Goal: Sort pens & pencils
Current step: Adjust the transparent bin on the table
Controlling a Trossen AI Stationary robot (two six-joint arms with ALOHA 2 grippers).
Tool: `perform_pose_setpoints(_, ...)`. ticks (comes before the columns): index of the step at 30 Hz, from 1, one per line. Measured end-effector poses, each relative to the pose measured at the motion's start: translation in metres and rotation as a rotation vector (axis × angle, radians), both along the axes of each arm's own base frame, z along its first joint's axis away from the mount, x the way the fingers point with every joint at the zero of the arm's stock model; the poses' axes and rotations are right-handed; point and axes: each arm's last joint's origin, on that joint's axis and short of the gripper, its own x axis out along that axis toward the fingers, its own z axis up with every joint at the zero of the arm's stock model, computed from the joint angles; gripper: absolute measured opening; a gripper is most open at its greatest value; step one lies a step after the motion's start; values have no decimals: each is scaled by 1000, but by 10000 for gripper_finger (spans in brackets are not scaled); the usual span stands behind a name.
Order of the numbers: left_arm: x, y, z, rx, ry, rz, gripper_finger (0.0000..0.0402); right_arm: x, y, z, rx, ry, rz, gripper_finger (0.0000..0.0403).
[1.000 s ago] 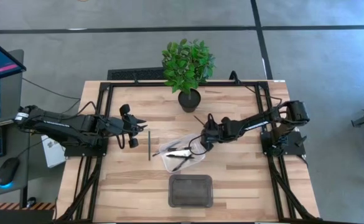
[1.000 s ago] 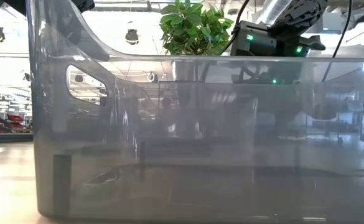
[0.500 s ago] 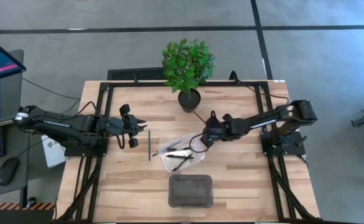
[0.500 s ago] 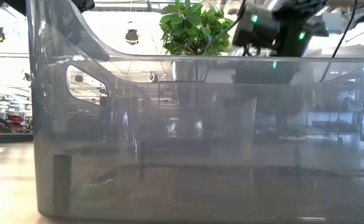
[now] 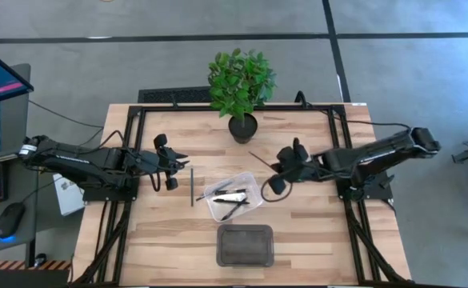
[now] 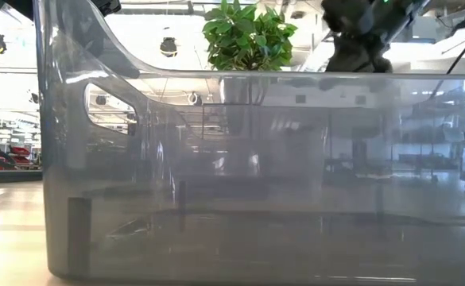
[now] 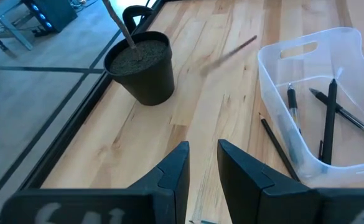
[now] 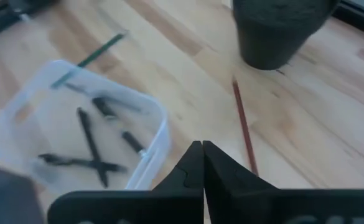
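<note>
Several black pens (image 5: 232, 200) lie in a clear bin (image 5: 254, 186) at the table's middle; the left wrist view shows these pens (image 7: 328, 118) and the right wrist view shows them (image 8: 91, 146) too. A greenish pencil (image 5: 192, 186) lies flat on the wood left of the bin. A reddish pencil (image 5: 259, 159) lies flat between the bin and the plant pot, and the right wrist view has this pencil (image 8: 244, 127) ahead of the fingers. My right gripper (image 5: 278, 178) hovers right of the bin, shut and empty (image 8: 201, 155). My left gripper (image 5: 178, 168) waits left of the greenish pencil, open (image 7: 201, 152).
A potted plant (image 5: 242, 88) stands at the far middle of the table. A dark bin (image 5: 245, 244) sits near the near edge and fills the low view (image 6: 216, 175). Bare wood lies to the right of both bins.
My right gripper has drawn back from the clear bin's right end toward the table's right edge and risen; its arm has folded back, the elbow swinging out past the right edge. The pens and both pencils have stayed where they were.
</note>
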Motion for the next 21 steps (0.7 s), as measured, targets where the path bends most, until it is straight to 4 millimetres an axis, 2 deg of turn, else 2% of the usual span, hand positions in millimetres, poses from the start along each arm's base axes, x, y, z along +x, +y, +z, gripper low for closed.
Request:
perform_pose_setpoints(6, 0, 0, 0, -1, -4, 0, 74, -4, 15, 2, -1, -9, 68, 47)
perform_pose_setpoints(21, 0, 0, 1, -1, -6, 0, 74, -6, 21, 2, -5, 3, 101, 47)
